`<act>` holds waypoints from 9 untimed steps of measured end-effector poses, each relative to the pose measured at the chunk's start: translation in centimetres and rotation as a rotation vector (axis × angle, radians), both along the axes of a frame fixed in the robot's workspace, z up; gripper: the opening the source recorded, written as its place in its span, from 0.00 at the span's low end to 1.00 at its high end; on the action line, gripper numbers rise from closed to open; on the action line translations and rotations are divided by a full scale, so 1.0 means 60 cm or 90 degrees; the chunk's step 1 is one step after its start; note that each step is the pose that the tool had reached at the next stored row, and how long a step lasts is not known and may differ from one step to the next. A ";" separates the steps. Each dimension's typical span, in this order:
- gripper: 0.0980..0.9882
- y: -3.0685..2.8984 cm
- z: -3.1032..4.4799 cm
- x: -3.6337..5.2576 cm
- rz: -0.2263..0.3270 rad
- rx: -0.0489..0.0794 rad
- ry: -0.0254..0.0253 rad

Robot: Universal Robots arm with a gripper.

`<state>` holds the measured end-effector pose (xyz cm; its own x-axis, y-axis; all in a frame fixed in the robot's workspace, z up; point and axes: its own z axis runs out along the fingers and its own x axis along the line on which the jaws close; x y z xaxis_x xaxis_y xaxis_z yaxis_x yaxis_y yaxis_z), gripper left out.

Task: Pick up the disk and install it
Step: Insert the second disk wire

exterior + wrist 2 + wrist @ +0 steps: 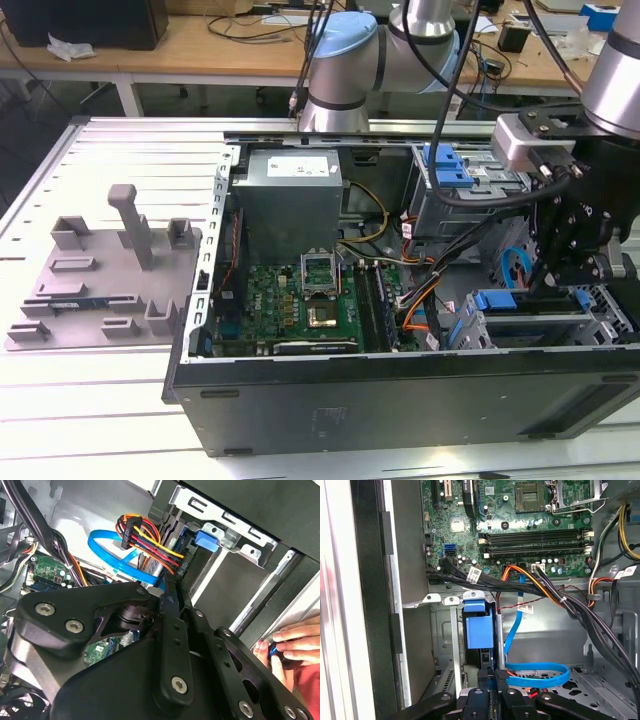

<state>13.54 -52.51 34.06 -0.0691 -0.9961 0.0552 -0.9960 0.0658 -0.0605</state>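
Black linkage arms of the pincer (495,674) fill the near part of both wrist views. Its fingers are drawn narrow, almost together, with the tips at the top edge of the disk (479,626).

A white slatted desk (120,130) carries everything in the exterior view. On it lies the open black computer case (400,400), its inside facing up. The grey and pale blue robot arm (340,60) reaches in from twelve o'clock and bends down over the case's four o'clock corner.

At nine o'clock of the case a flat grey plastic fixture plate (100,280) with upright pegs rests on the desk. Inside the case, a grey metal box with a white label (290,200) sits at eleven o'clock. The green motherboard (300,300) lies just below it, towards six o'clock.

The disk, with its bright blue carrier frame, stands on edge between the metal rails of the drive cage at the four o'clock corner, directly under the pincer. A flat blue ribbon cable (540,672) loops just beside the cage.

In the second wrist view, a person's hand (292,645) holds a small blue object outside the case wall.
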 end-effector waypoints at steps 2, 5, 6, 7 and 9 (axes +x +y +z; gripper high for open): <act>0.07 0.0000 -0.001 0.000 0.000 0.000 0.0000; 0.07 0.0000 -0.003 0.000 0.001 0.000 0.0000; 0.07 0.0000 -0.004 0.000 0.001 0.000 0.0000; 0.07 0.0000 -0.004 0.000 0.001 0.000 0.0000; 0.07 0.0000 -0.004 0.000 0.001 0.000 0.0000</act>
<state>13.53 -52.51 33.83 -0.0672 -0.9962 0.0551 -0.9961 0.0638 -0.0604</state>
